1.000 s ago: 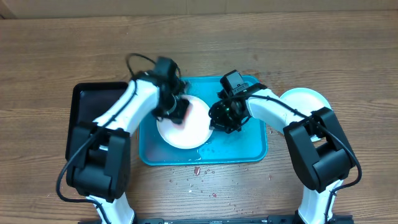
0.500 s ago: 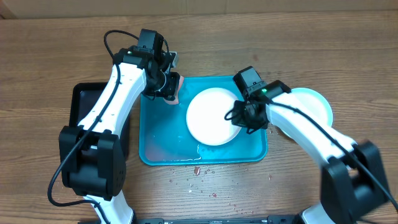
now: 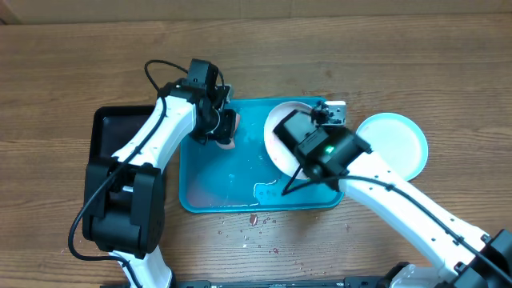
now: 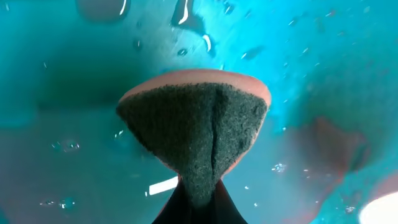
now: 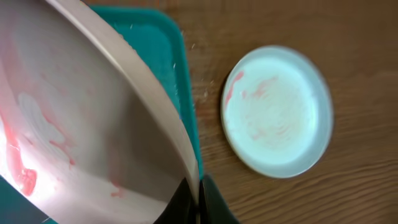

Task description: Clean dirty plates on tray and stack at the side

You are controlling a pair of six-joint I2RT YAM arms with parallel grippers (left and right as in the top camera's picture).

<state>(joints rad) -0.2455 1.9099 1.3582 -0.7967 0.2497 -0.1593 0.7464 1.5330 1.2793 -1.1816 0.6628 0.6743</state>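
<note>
Right gripper clamps the tilted white plate by its rim, centre-right overhead; left gripper, arm extended, pinches a sponge over the tray.

The hand pinches a smeared white plate, another plate lying on the table.

Robotics lab bench — wood-grain table, two white cabled arms

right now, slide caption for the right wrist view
Right gripper pinches the rim of a pink-smeared white plate tilted over the turquoise tray, a second plate lying on the table.
</note>
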